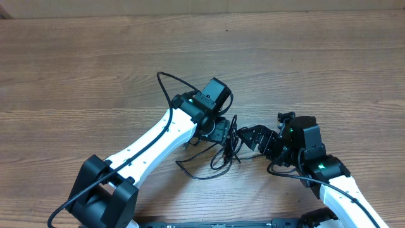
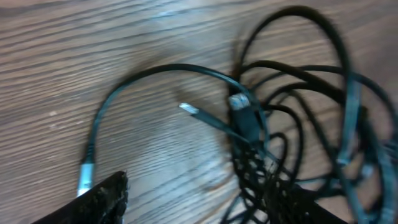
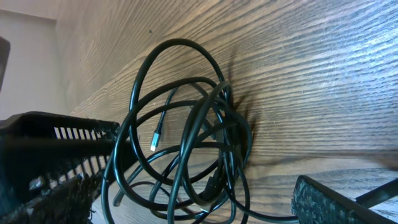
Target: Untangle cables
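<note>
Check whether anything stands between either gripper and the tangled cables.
Nothing visible does. The cables lie in a bundle on the wooden table, with the left gripper and right gripper right at them on opposite sides, jaws open.

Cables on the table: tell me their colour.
The cables are black; the right wrist view shows it best.

text: none readable | brands, numbers, signs: none | cables (image 3: 186,124) (plugs (image 2: 244,115) too blurred to tell)
</note>
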Available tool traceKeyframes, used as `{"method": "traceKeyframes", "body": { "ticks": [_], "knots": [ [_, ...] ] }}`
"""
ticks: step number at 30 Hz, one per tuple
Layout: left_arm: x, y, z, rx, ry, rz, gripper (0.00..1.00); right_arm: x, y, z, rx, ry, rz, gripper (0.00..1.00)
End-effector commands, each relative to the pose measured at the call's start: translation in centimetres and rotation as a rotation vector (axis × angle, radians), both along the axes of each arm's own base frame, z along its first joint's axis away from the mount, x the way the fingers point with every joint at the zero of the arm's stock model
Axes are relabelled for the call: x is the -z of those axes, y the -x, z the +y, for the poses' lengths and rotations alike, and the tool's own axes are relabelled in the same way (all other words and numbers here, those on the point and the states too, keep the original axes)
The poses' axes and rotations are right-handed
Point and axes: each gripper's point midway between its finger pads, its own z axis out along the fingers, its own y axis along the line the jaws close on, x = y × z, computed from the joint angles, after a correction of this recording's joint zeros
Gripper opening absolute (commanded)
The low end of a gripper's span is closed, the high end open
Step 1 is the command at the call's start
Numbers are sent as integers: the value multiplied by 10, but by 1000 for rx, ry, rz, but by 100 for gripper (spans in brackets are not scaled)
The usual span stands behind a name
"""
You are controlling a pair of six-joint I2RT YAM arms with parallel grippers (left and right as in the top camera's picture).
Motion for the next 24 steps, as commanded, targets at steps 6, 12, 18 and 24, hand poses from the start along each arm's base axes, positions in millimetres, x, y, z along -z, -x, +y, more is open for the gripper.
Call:
{"method": "traceKeyframes", "body": {
  "ticks": [6,12,18,24],
  "knots": [
    [-5,11,-31,162,147,31,57,0,-2,-3,10,10,-9,100],
    [0,13,-30,171,138,42,50,1,-2,-3,10,10,-9,100],
    [8,20,-26,171,129,67,50,1,-2,-3,9,9,-9,100],
    [19,28,-20,164,114,94,42,1,-2,-3,11,11,-10,100]
  ]
}}
